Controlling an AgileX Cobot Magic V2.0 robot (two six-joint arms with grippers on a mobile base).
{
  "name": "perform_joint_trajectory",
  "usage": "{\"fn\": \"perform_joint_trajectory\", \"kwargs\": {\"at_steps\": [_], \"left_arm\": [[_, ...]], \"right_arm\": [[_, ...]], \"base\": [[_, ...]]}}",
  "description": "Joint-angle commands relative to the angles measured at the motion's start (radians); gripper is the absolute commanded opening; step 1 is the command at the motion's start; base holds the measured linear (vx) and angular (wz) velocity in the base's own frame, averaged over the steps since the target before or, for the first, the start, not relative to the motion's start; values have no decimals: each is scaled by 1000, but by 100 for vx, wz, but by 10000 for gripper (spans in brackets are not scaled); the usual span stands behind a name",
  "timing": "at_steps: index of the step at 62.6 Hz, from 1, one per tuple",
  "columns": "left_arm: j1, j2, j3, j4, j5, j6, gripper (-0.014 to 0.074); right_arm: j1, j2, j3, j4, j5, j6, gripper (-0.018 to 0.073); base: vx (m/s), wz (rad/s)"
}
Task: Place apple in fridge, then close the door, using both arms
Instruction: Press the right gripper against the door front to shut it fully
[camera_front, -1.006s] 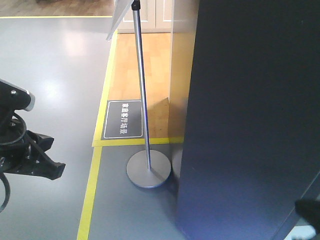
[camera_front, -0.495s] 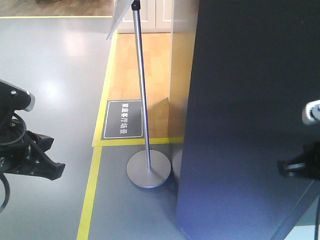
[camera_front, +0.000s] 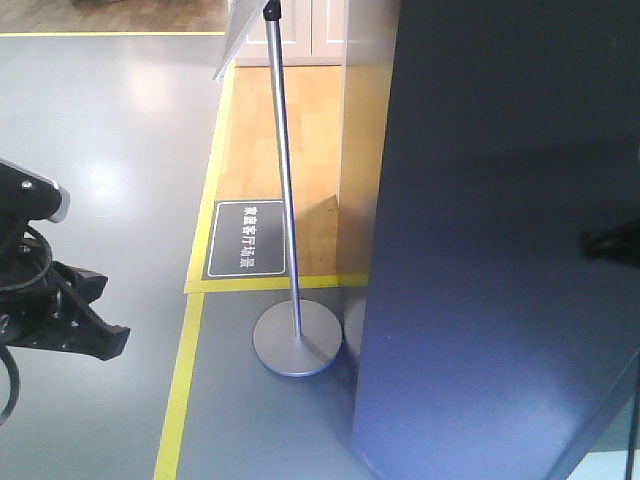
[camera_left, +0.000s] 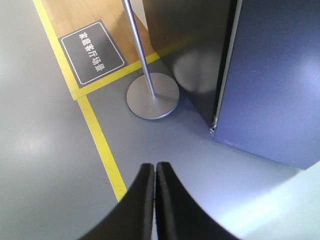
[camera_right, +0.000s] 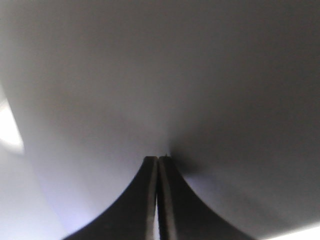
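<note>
At the tip of the right claw (camera_right: 158, 161), both fingers are pressed together, clenched on nothing, and they meet a flat grey surface that I take to be the door (camera_front: 500, 250). The step in hand looks like the closing push; the next move calls for a steady shove along the door's swing. No apple shows in any view, so it is presumably already inside the fridge (camera_left: 187, 45). The left claw (camera_left: 154, 170) is likewise clenched and empty, hanging over the grey floor (camera_left: 45, 150). Counted: two claws, one door, one metal sign stand (camera_front: 295, 335), one black floor sign (camera_front: 246, 238).
</note>
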Motion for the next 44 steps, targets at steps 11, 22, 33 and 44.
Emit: {"fn": "perform_joint_trajectory", "kwargs": {"at_steps": [11, 22, 33, 44], "left_arm": [[1, -19, -24, 6, -53, -10, -6], [1, -19, -24, 6, -53, -10, -6], [1, -19, -24, 6, -53, -10, -6], [1, -19, -24, 6, -53, -10, -6]], "right_arm": [[-211, 24, -76, -66, -225, 26, -3], [-285, 100, -137, -65, -322, 67, -3], [-285, 201, -222, -62, -349, 101, -3], [-285, 299, -309, -9, -356, 100, -3]], "base": [[0, 0], [0, 0], [0, 0], [0, 0]]}}
